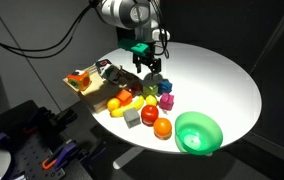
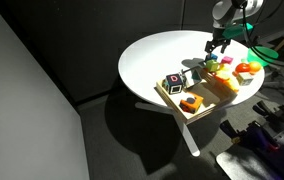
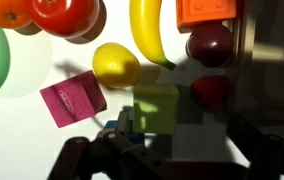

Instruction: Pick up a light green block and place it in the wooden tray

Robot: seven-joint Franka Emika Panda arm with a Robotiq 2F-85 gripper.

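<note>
The light green block stands on the white table in the wrist view, between a lemon and a dark red fruit. A blue cube touches its lower left corner, half hidden by a finger. My gripper is open and empty, its dark fingers spread on either side just below the block. In both exterior views the gripper hangs low over the cluster of objects. The wooden tray lies at the table's edge and holds an orange block and a dark cube.
Close around the block are a magenta block, a banana, an orange brick, a tomato and an orange. A large green bowl stands near the table's edge, with a grey block nearby.
</note>
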